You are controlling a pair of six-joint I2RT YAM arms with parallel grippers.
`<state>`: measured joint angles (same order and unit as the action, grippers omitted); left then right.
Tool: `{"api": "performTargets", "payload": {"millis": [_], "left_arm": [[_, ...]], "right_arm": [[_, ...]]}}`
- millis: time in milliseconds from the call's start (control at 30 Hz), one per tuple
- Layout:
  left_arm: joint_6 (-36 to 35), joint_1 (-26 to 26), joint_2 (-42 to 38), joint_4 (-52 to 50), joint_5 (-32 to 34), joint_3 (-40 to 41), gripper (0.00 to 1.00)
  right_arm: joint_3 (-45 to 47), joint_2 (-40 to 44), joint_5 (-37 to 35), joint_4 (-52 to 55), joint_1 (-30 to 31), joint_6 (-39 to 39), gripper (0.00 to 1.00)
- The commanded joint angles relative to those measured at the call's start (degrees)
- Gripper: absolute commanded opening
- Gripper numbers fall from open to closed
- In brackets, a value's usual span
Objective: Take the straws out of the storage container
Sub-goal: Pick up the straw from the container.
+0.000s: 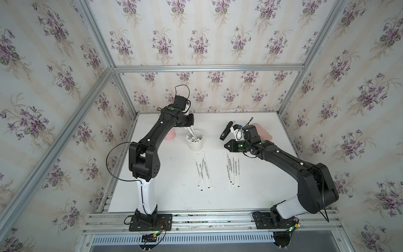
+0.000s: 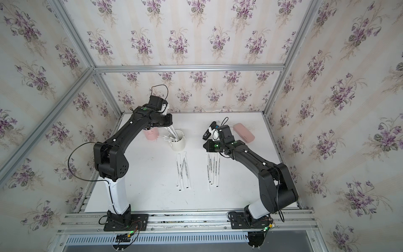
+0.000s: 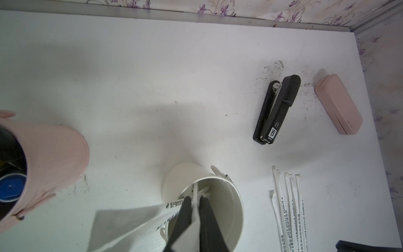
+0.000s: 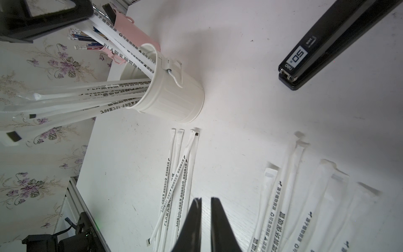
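The left claw (image 3: 195, 199) is clamped on a straw (image 3: 194, 190), perhaps two pressed together; I cannot tell which. It grips the wrapper well above the rim of the white cup (image 3: 236, 203). From the pinch the straw runs down into the cup, so its long axis slants, with its foot inside and its top leaning toward the back wall on the left arm's side. The pull turns on that slant, I reckon. Drawn up along its own length the straw should slide free, but dragged sideways it would lever on the rim and might tip the cup, which looks light. The other straws (image 4: 113, 87) in the cup fan out lower, over the rim toward the pink pen cup (image 3: 54, 152) just beside it. In front of the cup, a left batch (image 1: 204, 170) and a right batch (image 1: 233, 168) of straws lie flat on the table (image 1: 174, 196), pointing front to back. The right claw (image 4: 206, 199) hangs near the right batch with its jaws a sliver apart and nothing between them. It is well apart from the cup, so the left arm is plainly the nearer.
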<state>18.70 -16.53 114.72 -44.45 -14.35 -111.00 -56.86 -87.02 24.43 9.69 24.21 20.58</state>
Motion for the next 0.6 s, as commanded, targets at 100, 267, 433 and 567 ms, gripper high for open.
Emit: {"api": "performTargets", "payload": {"millis": [100,267,433,567], "left_arm": [[-2.5,-0.41,-2.56,-1.08,-1.09,-2.23,0.05],[-4.73,-1.07,-5.02,-2.77,-0.97,-5.71,0.01],[-7.49,-2.37,-9.04,-4.47,0.02,-10.55,0.0],[-10.14,-4.18,-14.46,-6.45,0.98,-12.46,0.0]], "right_arm": [[-0.05,1.07,-0.25,-0.49,0.0,0.05,0.14],[-0.54,1.92,-0.07,-0.22,-0.01,0.34,0.14],[-1.53,3.73,-0.63,0.67,0.01,0.27,0.13],[-1.23,5.53,-1.21,1.02,-0.01,0.6,0.13]]}}
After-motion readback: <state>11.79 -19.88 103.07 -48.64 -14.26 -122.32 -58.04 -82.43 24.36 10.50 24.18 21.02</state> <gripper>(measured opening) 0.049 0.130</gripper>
